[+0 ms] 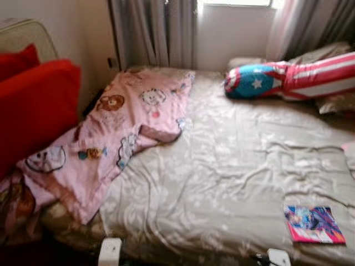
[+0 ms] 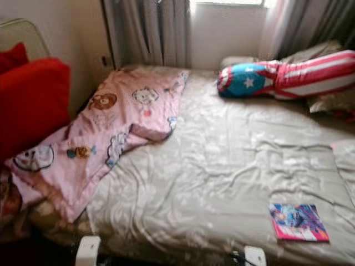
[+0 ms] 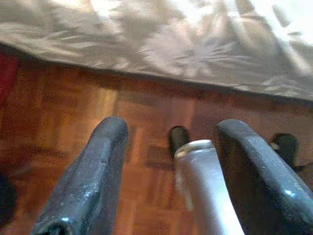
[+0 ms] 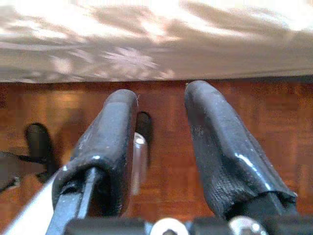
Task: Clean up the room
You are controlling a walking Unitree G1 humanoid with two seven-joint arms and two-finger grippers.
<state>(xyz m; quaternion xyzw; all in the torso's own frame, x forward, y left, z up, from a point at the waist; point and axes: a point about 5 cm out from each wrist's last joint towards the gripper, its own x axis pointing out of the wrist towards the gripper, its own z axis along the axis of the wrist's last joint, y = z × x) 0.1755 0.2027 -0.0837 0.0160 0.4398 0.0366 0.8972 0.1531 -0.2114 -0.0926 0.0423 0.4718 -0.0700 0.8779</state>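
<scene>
Two grippers idle low at the bed edge: left gripper (image 3: 166, 176) spread, empty, pointing at the wood floor (image 3: 73, 107). Left to right: red cushions (image 1: 33, 105) beside the bed, pink blanket (image 1: 119, 127) crumpled and sliding off the side, star pillow (image 1: 294, 77) by the window, magazine (image 1: 314, 224) near the front edge, probably first pick. Right gripper (image 4: 161, 147) also spread, holding nothing.

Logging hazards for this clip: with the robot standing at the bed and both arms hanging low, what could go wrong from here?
1. The pink blanket hangs off the bed's left corner; it could probably snag an arm or slide off.
2. The magazine lies flat near the front edge on slippery-looking sheets; a grasp may push it away or crease it.
3. The left gripper and right gripper, both open, hang above the mattress edge and might catch it when lowered.
</scene>
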